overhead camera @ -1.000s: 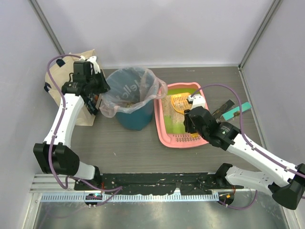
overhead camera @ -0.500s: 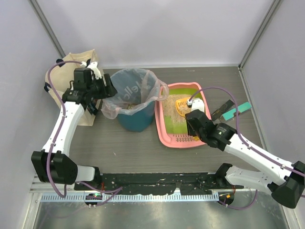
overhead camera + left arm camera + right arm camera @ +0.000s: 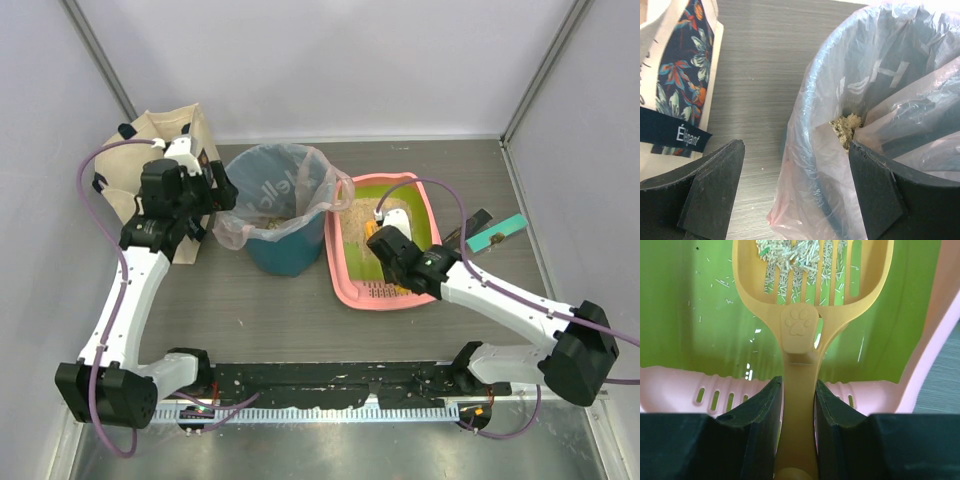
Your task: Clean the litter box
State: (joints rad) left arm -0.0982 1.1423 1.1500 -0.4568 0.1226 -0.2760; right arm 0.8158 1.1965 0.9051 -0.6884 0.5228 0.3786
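Sitting on the grey wood-grain table [image 3: 250, 320]: pink rounded-rectangle litter box [image 3: 390, 298], lime floor, slotted ledge, right of the teal round bin [image 3: 283, 255] with a crinkled clear liner. Orange slotted scoop [image 3: 800, 325], granules on it, handle clamped by right gripper [image 3: 799, 390]. Left gripper [image 3: 795, 150] spread wide over the bin rim.

Teal bin [image 3: 283, 250] close between tote bag [image 3: 150, 135] and litter box [image 3: 385, 292] — scant passage.
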